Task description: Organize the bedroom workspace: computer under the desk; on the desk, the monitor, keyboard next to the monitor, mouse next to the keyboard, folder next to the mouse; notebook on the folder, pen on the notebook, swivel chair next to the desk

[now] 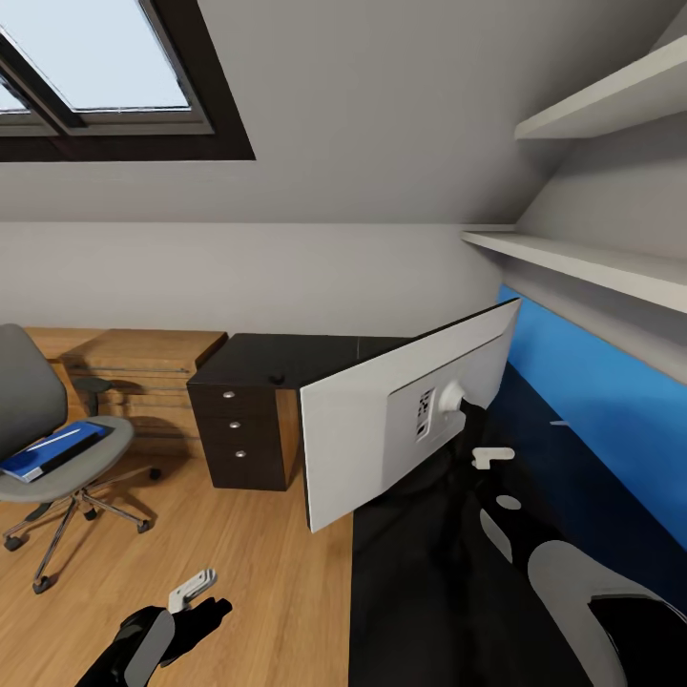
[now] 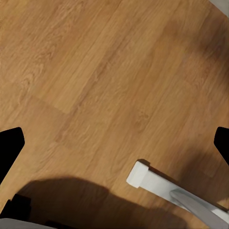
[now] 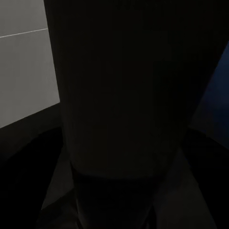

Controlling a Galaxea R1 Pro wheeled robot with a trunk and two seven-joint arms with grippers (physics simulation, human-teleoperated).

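Head view: the monitor (image 1: 382, 429) is seen from behind, its pale grey flat back tilted, held up by the right gripper over the glossy black table (image 1: 429, 592); its left corner overhangs the table edge above the floor (image 1: 258, 572). A dark stand column (image 3: 124, 95) is seen very close in the right wrist view, the monitor's pale back beside it.

The right gripper (image 1: 491, 458) is seen just behind the monitor's mount, black fingers around the stand. It is closed on the stand.

The left gripper (image 1: 196, 590) hangs low over bare light-wood planks, left of the table edge. Two black fingers (image 2: 143, 174), wide apart, are seen over the planks in the left wrist view; nothing is held.

Open floor is noted between the table and the swivel chair (image 1: 48, 429), grey upholstered, chrome star base, at far left. The bright-blue folder (image 1: 52, 450) lies flat on its seat.

Black drawers (image 1: 239, 434) with round silver knobs stand under the far table wing. Low oak shelving (image 1: 143, 372) is set against the far wall. A blue wall panel (image 1: 611, 410) runs along the right, white shelves (image 1: 592, 267) above, a skylight (image 1: 95, 67) in the slope.
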